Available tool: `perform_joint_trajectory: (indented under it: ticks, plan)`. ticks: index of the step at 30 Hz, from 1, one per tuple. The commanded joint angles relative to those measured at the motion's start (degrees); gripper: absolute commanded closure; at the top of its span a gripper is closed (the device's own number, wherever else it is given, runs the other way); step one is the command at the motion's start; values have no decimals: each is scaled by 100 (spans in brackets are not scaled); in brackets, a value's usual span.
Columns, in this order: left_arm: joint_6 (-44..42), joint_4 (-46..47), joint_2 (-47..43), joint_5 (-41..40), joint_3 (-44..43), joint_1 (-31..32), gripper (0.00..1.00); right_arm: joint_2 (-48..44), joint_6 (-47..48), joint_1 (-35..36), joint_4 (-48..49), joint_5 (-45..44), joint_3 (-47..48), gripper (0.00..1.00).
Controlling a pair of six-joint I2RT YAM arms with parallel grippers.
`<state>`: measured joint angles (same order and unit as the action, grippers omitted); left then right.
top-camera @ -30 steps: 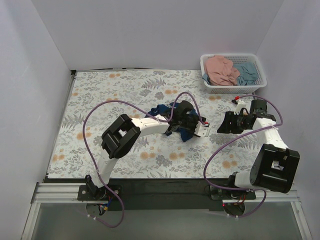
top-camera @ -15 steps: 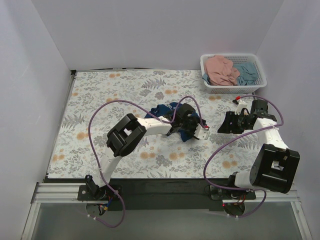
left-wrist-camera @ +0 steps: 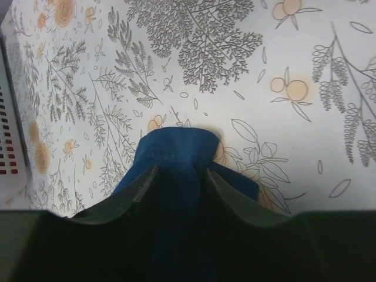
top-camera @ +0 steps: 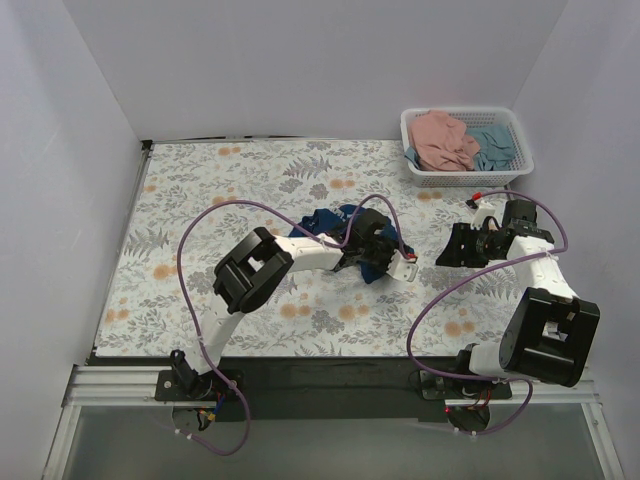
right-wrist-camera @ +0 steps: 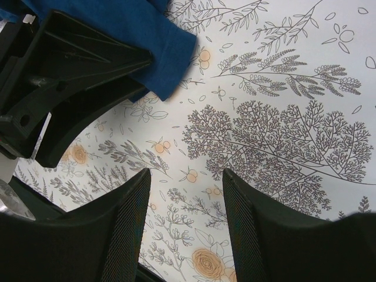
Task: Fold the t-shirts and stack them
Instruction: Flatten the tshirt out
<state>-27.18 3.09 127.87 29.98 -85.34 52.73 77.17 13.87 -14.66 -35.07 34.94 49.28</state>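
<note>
The dark navy t-shirt [top-camera: 330, 220] lies crumpled at the middle of the floral table. My left gripper [top-camera: 375, 262] is closing on a bunched fold of it; in the left wrist view the blue cloth [left-wrist-camera: 176, 158] fills the gap between the fingers [left-wrist-camera: 132, 191]. My right gripper [top-camera: 448, 250] is open and empty, low over the table to the right of the shirt. In the right wrist view its fingers [right-wrist-camera: 126, 229] frame bare table, with a corner of the navy shirt [right-wrist-camera: 158, 35] and the left gripper ahead. The salmon pink shirt [top-camera: 443, 138] and the teal-blue shirt [top-camera: 493, 145] lie in the basket.
The white lattice basket [top-camera: 466, 178] stands at the table's back right corner; its edge shows in the left wrist view [left-wrist-camera: 9, 147]. White walls close the table on three sides. Purple cables loop over both arms.
The left gripper has moved slightly down at the navy cloth, its elbow moving right. The right arm has barely moved.
</note>
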Motion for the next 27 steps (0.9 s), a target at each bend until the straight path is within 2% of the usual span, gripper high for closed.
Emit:
perform_joint_trajectory:
  ticks: [1, 6, 7, 9, 12, 13, 19, 21, 24, 27]
  plan:
    - [107, 323, -87, -263, -264, 27, 67, -149, 55, -46, -53, 145, -32, 42]
    - [590, 719, -350, -326, -238, 9, 84, -175, 63, -64, -53, 154, -32, 42]
    - [704, 702, -534, -335, -237, -8, 92, -176, 72, -64, -53, 154, -41, 42]
    - [1220, 702, -763, -387, -211, -70, 99, -193, 81, -64, -61, 119, -32, 42]
    - [1898, 517, -1264, -440, -237, -359, 100, -255, 151, -64, -61, 75, -50, 42]
    - [2362, 430, -1387, -440, -272, -464, 100, -272, 169, -64, -53, 83, -50, 42]
    - [4129, -694, -2652, -317, -598, -1738, 100, -79, 292, -55, -61, 338, 301, 40]
    - [4492, -862, -3212, -300, -580, -2379, 100, 0, 301, -11, -53, 478, 433, 40]
    - [4941, -1082, -3803, -387, -309, -3398, 100, 184, 327, 147, -35, 567, 688, 38]
    - [5135, -1048, -4612, -536, 420, -4436, 100, 264, 327, 507, 87, 479, 864, 37]
